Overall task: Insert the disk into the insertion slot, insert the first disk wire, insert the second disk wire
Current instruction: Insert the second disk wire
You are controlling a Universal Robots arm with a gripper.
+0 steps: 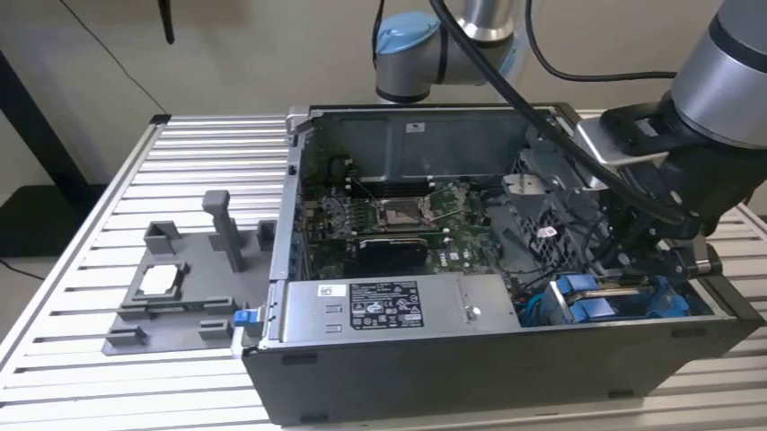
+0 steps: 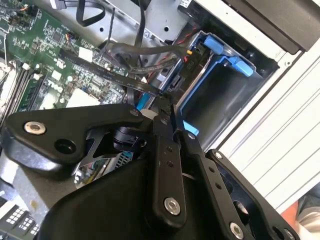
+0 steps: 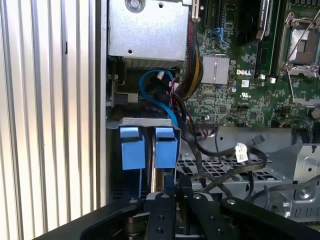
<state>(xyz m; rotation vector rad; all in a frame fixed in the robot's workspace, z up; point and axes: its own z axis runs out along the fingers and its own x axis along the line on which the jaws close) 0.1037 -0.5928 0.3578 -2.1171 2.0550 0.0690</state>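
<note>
Black end effector (image 2: 165, 112) links loom closest in second wrist view, fingers pinched together on a dark flat wire (image 2: 127, 80) at the drive bay. Disk (image 3: 156, 175) appears seated in insertion slot (image 3: 145, 121), blue tabs up, long axis running into case. Wiring seemingly unfinished.

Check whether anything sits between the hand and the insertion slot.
Yes. In the second wrist view a flat black cable crosses right at the tip of the hand, beside the mouth of the insertion slot; it may snag.
</note>
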